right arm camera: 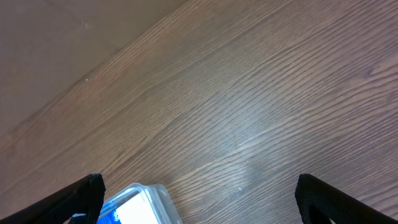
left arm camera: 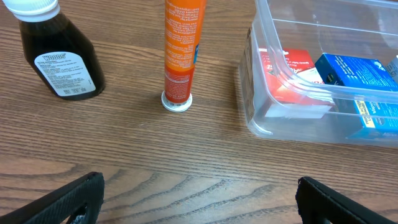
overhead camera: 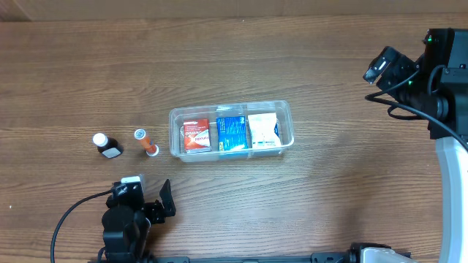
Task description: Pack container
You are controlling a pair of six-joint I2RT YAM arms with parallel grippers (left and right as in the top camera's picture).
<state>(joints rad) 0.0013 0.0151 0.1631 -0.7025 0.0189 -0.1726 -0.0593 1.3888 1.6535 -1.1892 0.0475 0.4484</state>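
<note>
- Left jaws stand spread wide and empty, low over the near edge of the bench [overhead camera: 329, 197].
- Right jaws gape too, gripping nothing, at the far right, well apart from everything.
- Ahead of the left jaws, an orange tube [left arm camera: 180, 50] stands on its white cap, with a dark bottle [left arm camera: 56, 59] beside it.
- The container [overhead camera: 173, 135] sits mid-bench, just right of the tube, holding a red box [overhead camera: 196, 135], blue box [overhead camera: 231, 133] and white box [overhead camera: 263, 131] side by side.

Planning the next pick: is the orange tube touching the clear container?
Apart. The left wrist view shows a plain gap between the upright orange tube and the container.
</note>
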